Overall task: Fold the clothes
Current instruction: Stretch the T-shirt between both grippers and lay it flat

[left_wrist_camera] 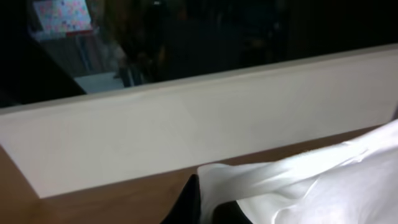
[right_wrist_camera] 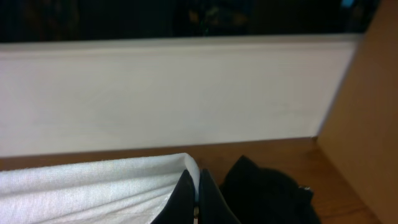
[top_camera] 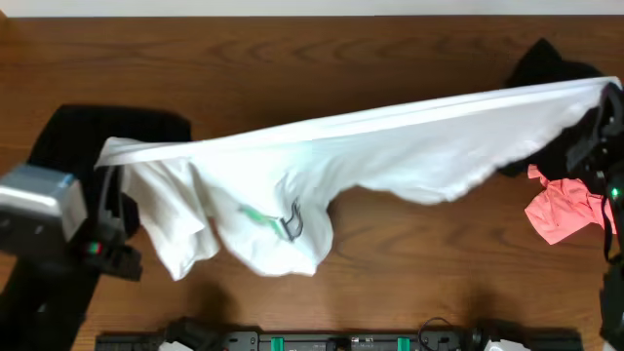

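A white T-shirt (top_camera: 390, 146) with a small green-and-grey print (top_camera: 276, 220) hangs stretched across the table between both arms. My left gripper (top_camera: 109, 162) is shut on its left end, and the body sags down to the wood beside it. In the left wrist view the white fabric (left_wrist_camera: 311, 180) is pinched between the dark fingers (left_wrist_camera: 186, 202). My right gripper (top_camera: 597, 97) is shut on the far right end. The right wrist view shows the shirt's edge (right_wrist_camera: 93, 186) clamped between its fingers (right_wrist_camera: 181, 200). A black garment (top_camera: 546, 63) and a pink one (top_camera: 565, 210) lie at the right.
A dark cloth (top_camera: 97, 127) lies under the left arm at the table's left. A white board (right_wrist_camera: 155, 93) runs along the far edge and a wooden panel (right_wrist_camera: 373, 124) stands at the right. The arms' base bar (top_camera: 341, 341) lines the front edge.
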